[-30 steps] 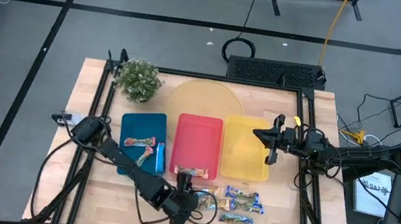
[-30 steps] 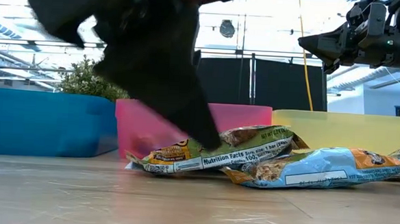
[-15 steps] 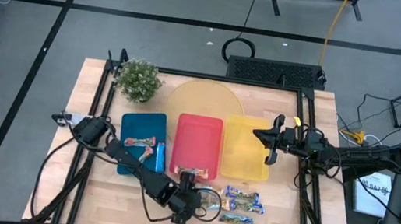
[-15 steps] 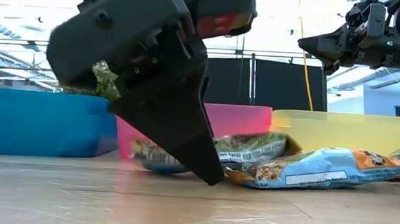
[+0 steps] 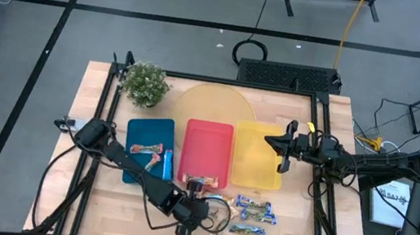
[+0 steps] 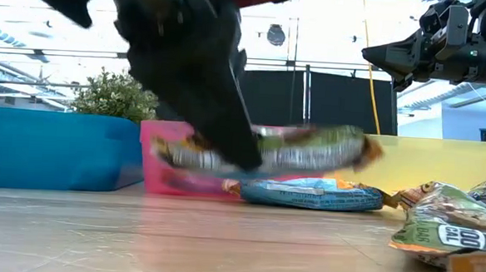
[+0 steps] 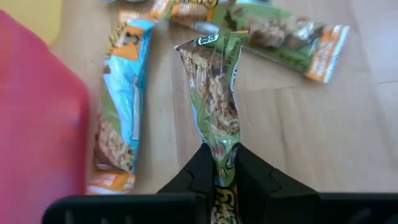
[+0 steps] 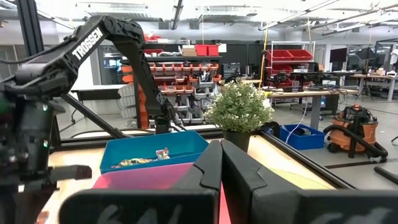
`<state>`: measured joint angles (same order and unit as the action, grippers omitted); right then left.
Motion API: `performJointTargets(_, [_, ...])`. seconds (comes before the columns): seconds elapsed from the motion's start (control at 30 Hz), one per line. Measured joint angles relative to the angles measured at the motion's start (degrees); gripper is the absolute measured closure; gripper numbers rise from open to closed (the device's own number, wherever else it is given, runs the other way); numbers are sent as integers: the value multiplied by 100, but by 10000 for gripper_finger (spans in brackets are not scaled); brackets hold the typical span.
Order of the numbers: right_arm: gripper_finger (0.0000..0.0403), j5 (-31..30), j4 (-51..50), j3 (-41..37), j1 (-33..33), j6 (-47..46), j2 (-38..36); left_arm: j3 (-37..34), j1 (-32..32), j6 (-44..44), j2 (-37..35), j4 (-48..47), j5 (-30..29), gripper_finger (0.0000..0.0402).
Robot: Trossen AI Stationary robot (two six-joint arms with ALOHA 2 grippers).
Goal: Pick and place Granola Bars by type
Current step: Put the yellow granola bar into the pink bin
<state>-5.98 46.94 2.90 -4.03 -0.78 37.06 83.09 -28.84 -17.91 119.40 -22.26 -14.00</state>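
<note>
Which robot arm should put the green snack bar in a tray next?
The left. Its gripper is shut on the green bar, lifted off the table near the red tray. The right gripper holds nothing, hovering over the yellow tray.

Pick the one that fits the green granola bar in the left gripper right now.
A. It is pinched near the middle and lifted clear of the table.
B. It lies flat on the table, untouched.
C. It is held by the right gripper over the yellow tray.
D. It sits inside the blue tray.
A: the left gripper is clamped near the middle of the green granola bar, and the low view shows it hanging above the table.
</note>
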Motion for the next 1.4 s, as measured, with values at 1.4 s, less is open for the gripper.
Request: performJointTargets(1.4, [403, 0, -44, 1, 0, -3, 0, -2076, 2061, 1630, -1833, 774, 562, 371])
